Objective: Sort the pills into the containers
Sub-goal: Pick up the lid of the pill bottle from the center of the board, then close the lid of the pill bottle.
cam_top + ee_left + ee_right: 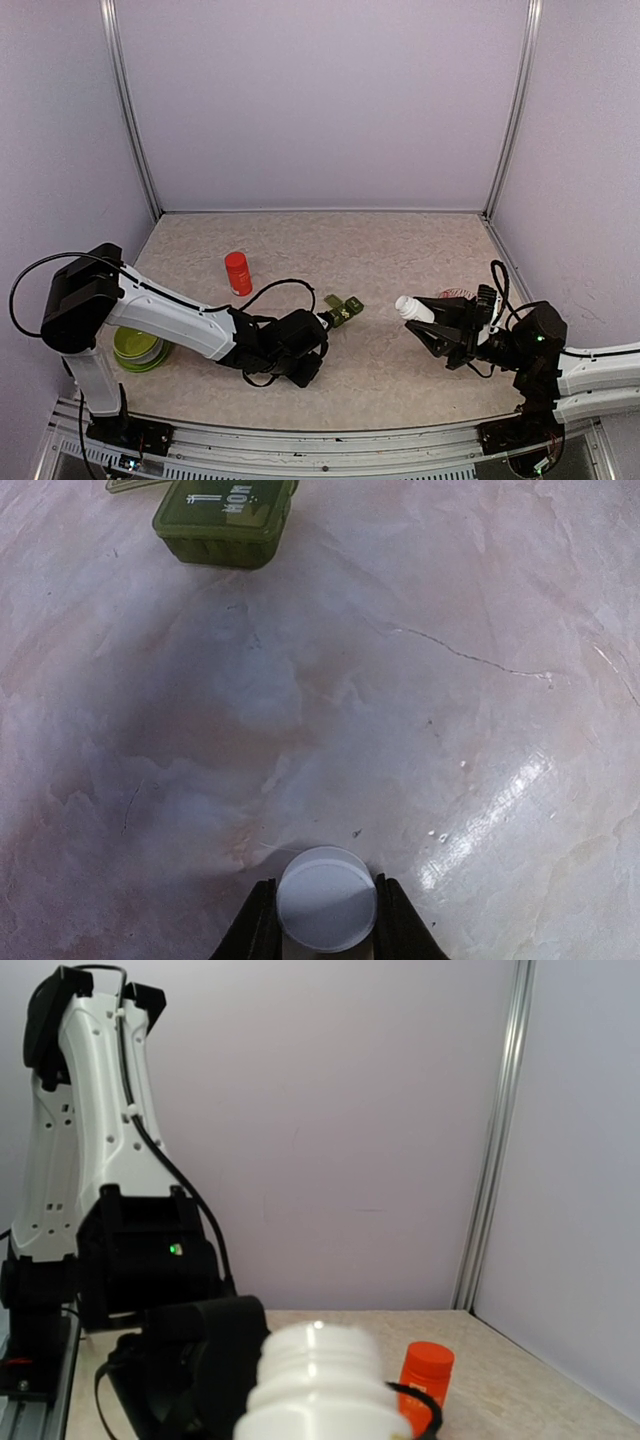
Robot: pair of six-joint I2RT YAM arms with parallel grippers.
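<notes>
Containers (pixel 343 308): dark green strip lying on table (pixel 400 250), near left gripper (pixel 325 925), whose fingers pinch a round white cap (pixel 326 895); right gripper (pixel 438 318) clamped on white bottle (pixel 413 308)

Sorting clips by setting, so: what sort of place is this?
Probably a lab robot test cell: plain lavender walls framed by aluminium posts, a marble-patterned tabletop, and two robot arms mounted at its near edge.

The left arm (pixel 180 318) lies low and bent — the left hand (pixel 326 912) pinches shut on a white cap (pixel 326 895). The right arm (pixel 600 370) reaches inward, the right hand (pixel 438 318) clamped around a white bottle (pixel 413 308).
</notes>
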